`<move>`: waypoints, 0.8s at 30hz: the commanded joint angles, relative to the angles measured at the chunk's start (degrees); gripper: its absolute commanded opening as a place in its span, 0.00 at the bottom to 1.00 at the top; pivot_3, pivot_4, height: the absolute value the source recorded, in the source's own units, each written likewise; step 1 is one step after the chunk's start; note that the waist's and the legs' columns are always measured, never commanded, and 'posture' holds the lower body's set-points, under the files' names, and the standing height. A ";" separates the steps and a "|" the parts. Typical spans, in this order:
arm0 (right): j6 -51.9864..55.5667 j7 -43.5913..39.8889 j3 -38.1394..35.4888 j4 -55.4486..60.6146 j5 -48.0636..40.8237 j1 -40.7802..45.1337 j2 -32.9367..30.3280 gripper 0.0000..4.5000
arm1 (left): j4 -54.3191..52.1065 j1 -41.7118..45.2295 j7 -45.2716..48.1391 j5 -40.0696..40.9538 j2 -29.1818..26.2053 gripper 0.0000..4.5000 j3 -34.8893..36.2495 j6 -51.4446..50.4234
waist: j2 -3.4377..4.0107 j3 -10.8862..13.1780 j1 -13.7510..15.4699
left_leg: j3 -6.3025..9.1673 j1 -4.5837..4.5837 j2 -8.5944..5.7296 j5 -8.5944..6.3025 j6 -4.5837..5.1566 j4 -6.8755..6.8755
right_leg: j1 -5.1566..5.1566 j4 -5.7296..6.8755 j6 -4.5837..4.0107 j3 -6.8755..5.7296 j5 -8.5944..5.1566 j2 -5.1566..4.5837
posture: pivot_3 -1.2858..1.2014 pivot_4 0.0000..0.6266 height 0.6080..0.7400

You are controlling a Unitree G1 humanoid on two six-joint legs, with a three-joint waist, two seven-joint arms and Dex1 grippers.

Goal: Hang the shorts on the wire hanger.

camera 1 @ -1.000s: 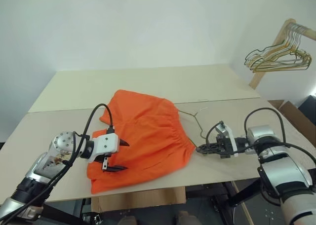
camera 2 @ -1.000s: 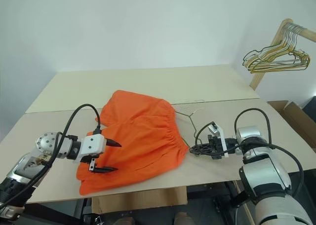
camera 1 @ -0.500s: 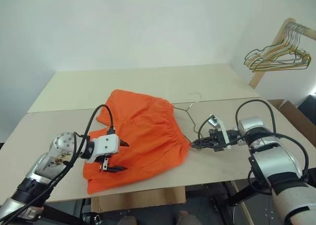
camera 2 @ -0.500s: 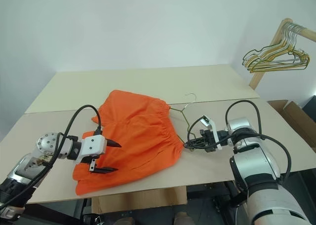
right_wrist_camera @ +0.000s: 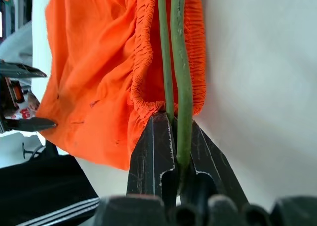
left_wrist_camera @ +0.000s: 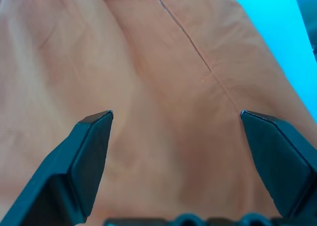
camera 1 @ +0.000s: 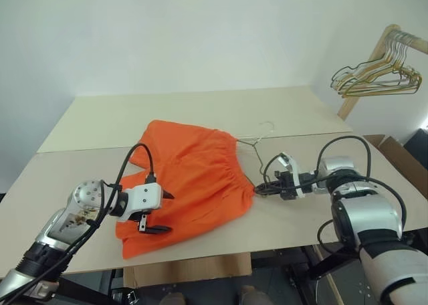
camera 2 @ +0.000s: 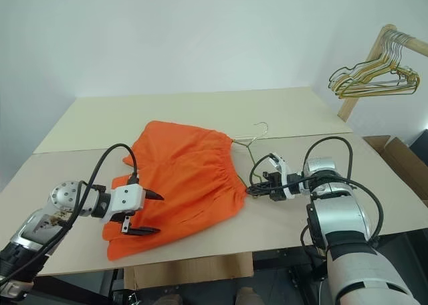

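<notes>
The shorts point(camera 1: 190, 178) lie on the table point(camera 1: 200, 111), spread between the two grippers. The left gripper point(camera 1: 157, 211) hovers over the near leg end of the shorts, its jaws wide apart, the fabric directly beneath and ahead of it. The right gripper point(camera 2: 253, 189) sits just beside the waistband, clamped on a corner of the wire hanger point(camera 2: 249, 143). From that gripper the wire runs ahead along the waistband, with the hook at the far end, past the shorts. Well off to the right gripper's outer side, a bunch of hangers point(camera 1: 374, 77) hangs from a wooden rack point(camera 1: 374, 57).
</notes>
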State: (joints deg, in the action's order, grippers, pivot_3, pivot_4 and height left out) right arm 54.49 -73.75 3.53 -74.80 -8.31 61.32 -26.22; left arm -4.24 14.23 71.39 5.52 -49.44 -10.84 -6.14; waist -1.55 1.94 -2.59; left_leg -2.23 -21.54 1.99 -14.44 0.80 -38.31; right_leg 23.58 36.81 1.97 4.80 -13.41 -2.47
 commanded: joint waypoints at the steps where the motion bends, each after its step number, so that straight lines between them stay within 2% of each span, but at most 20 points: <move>1: -6.54 -0.02 -3.36 2.73 -1.24 0.77 -0.24 0.00 | -1.25 0.49 -0.60 -0.40 0.12 1.00 0.04 0.98 | 0.00 0.00 -0.01 | 0.00 -0.01 0.00 0.00 0.00 0.00 | 0.00 -0.01 0.00 0.00 0.00 0.00 | 0.53 0.00 1.00; 10: -27.53 -1.03 -0.83 11.26 2.44 -6.02 0.62 0.00 | -1.16 0.45 -0.64 -0.66 0.34 1.00 -0.02 1.56 | 0.01 -0.01 -0.03 | -0.01 -0.32 -0.01 0.01 -0.01 -0.01 | 0.35 0.07 0.00 0.03 0.01 -0.01 | 0.53 0.00 1.00; 14: -36.32 -0.47 -0.37 16.26 3.21 -9.60 0.97 0.00 | 0.75 3.18 -3.21 0.86 2.88 1.00 2.23 2.35 | 0.01 0.00 -0.03 | -0.01 -0.51 -0.02 0.02 -0.03 -0.02 | 0.57 0.18 -0.02 0.05 0.02 -0.01 | 0.53 0.00 1.00; 19: -42.99 0.95 -0.15 20.53 3.43 -12.32 1.35 0.00 | 9.06 15.75 -8.18 6.95 8.06 1.00 9.90 0.68 | 0.00 -0.01 -0.02 | 0.06 -0.49 0.00 0.05 -0.07 -0.13 | 0.54 0.26 -0.06 0.00 0.06 0.01 | 0.52 0.00 1.00; 24: -46.88 1.42 1.40 25.18 4.45 -14.81 1.58 0.00 | 28.50 32.75 -7.51 4.34 7.57 1.00 11.00 6.17 | 0.01 -0.02 -0.65 | 0.07 -0.47 -0.05 0.05 -0.07 -0.13 | 0.51 0.21 -0.06 0.03 0.06 0.00 | 0.52 0.00 1.00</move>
State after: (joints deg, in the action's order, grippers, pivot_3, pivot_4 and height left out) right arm 9.67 -72.32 5.02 -53.04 -3.47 45.94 -24.63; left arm 18.90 43.56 63.39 10.90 -41.20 -0.24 -2.64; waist -1.54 1.92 -3.23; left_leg -2.14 -22.02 1.92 -14.38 0.73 -38.43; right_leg 24.07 37.03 1.92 4.82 -13.35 -2.48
